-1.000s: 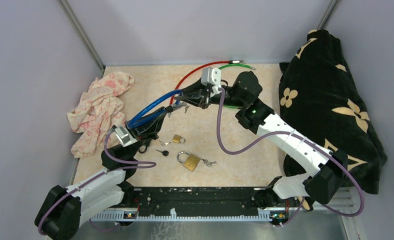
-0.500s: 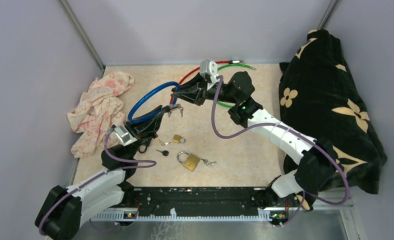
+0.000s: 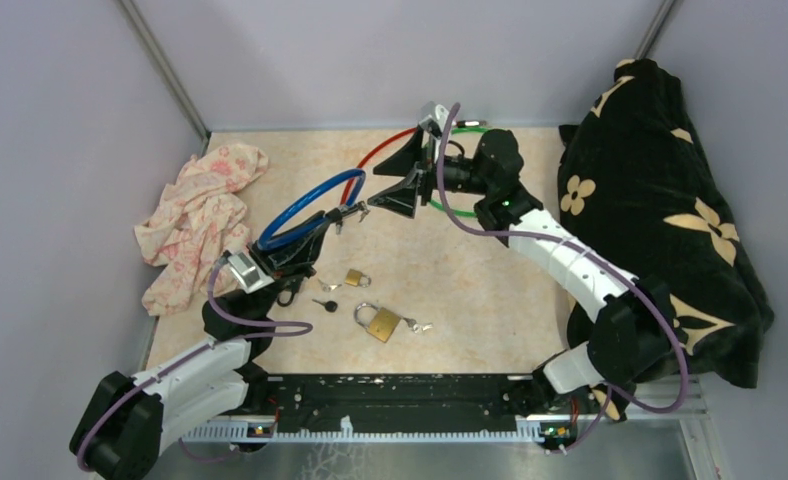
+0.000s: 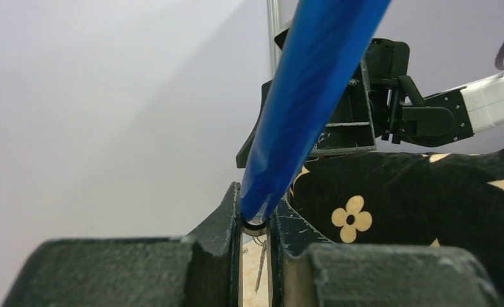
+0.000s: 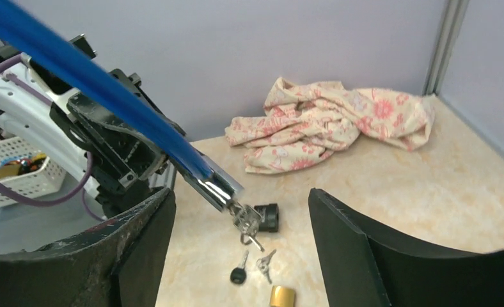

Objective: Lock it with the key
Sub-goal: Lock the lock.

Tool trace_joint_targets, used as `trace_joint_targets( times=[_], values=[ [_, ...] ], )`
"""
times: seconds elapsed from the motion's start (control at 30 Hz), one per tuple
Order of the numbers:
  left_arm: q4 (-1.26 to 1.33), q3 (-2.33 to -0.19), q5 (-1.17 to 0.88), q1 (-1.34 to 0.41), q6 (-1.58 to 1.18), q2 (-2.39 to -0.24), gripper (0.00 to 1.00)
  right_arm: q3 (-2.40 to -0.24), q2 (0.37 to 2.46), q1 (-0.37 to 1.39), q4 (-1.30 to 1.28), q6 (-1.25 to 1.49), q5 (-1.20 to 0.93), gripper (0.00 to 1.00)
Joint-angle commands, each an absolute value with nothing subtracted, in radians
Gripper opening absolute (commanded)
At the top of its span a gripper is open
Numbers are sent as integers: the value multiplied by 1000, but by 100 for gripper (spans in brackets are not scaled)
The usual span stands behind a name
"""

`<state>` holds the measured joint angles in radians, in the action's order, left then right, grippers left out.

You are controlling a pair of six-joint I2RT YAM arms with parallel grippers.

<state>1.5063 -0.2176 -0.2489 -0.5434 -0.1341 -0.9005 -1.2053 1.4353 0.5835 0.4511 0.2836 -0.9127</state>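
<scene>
A blue cable lock (image 3: 305,203) arcs above the table, and my left gripper (image 3: 300,243) is shut on it near one end. In the left wrist view the blue cable (image 4: 300,109) is pinched between the fingers (image 4: 230,211). Its metal lock end (image 5: 216,185) has a key (image 5: 246,222) with a ring hanging from it. My right gripper (image 3: 408,183) stands open just beyond that end, and in the right wrist view its jaws are spread wide on either side of the key, touching nothing. A black cap (image 5: 267,217) lies on the table below.
On the table lie a small brass padlock (image 3: 356,278), a larger padlock (image 3: 380,322) with keys, a black-headed key (image 3: 325,305) and silver keys (image 5: 264,263). Red (image 3: 375,152) and green (image 3: 462,130) cables lie at the back. A floral cloth (image 3: 198,220) is left, a black cushion (image 3: 660,200) right.
My right gripper was shut at the key on the lock end; it has opened wide and moved a little lower. The left gripper keeps its hold; the blue loop has shifted slightly.
</scene>
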Motion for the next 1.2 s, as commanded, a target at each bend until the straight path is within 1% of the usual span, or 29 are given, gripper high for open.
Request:
trace_joint_targets(
  times=[0.0,0.07,0.1,0.23,0.33,0.5,0.57,0.73,0.9,1.03,1.17],
  values=[
    [1677,-241,-250,-547,-140,-891,0,-1289,1448,547,333,378,-978,75],
    [1677,-241,-249,-547,-140,-892,0,-1295,1472,545,278,387,-980,74],
    [1677,-242,-249,-547,-141,-893,0,-1291,1483,545,289,409,-992,72],
    [1677,-242,-247,-548,-143,-895,0,-1258,1525,545,431,535,-1034,64],
    [1674,-242,-252,-548,-147,-896,0,-1264,1567,546,505,610,-1066,56],
    [1672,-242,-249,-549,-146,-895,0,-1279,1610,552,560,651,-1083,55],
    [1672,-242,-249,-549,-146,-896,0,-1292,1631,560,554,649,-1095,51],
    [1672,-242,-246,-549,-143,-896,0,-1296,1652,571,590,672,-1190,37],
    [1671,-242,-247,-549,-144,-900,0,-1299,1661,572,592,675,-1224,18],
    [1664,-242,-247,-549,-146,-898,0,-1285,1648,581,646,681,-1230,0],
    [1616,-244,-203,-549,-189,-899,0,-1220,1606,585,802,701,-1199,0]
  ],
)
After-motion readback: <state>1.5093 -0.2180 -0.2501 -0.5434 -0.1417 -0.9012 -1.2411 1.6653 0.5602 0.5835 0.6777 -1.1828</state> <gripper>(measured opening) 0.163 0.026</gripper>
